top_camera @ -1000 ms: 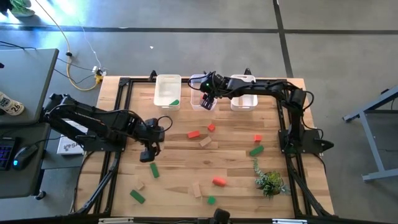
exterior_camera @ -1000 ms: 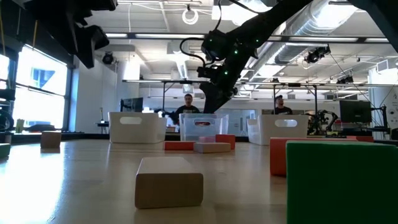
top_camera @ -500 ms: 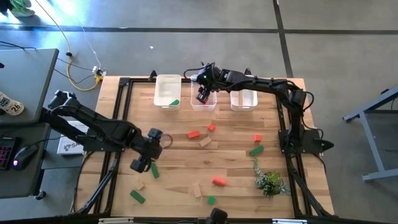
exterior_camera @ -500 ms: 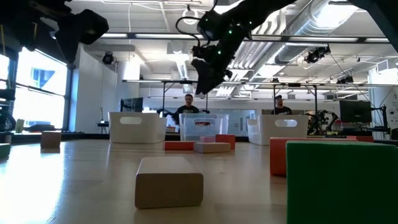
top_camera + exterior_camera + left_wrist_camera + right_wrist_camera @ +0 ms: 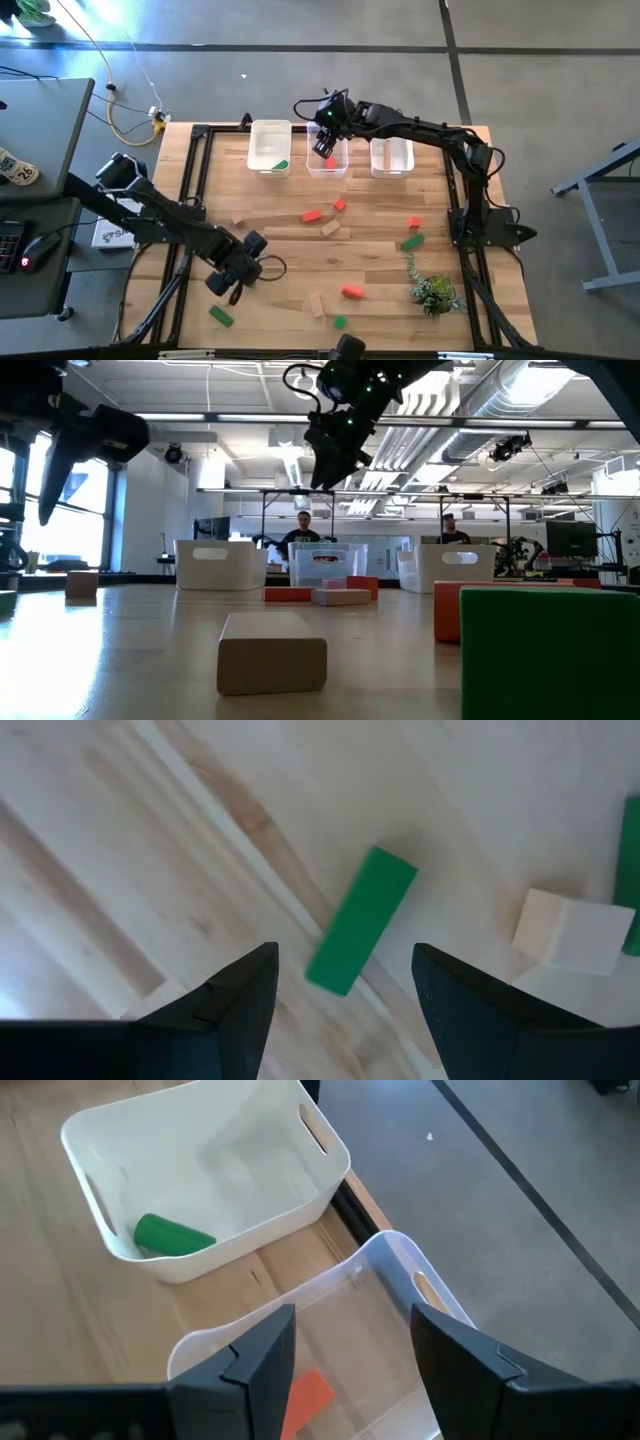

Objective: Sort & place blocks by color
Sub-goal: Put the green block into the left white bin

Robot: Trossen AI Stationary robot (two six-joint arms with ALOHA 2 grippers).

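Note:
My left gripper (image 5: 233,281) hangs open over the table's near left part. A green bar block (image 5: 361,919) lies flat on the wood below the gap between its fingers, untouched. A pale cube (image 5: 565,930) rests beside the bar. My right gripper (image 5: 325,150) is open and raised above the middle clear bin (image 5: 327,166), which holds a red block (image 5: 310,1392). The left white bin (image 5: 270,147) holds a green cylinder (image 5: 175,1235). Red (image 5: 311,215), green (image 5: 412,241) and wooden (image 5: 330,229) blocks lie scattered on the table.
A third white bin (image 5: 392,158) stands to the right of the clear one at the far edge. A small green plant (image 5: 435,293) sits near the right front corner. More blocks lie near the front edge: green (image 5: 221,316), red (image 5: 352,292), wood (image 5: 316,305).
My left gripper has swung from the table's middle left toward the near edge and come over the green bar. My right gripper has risen from low over the clear bin and drawn slightly toward the far edge.

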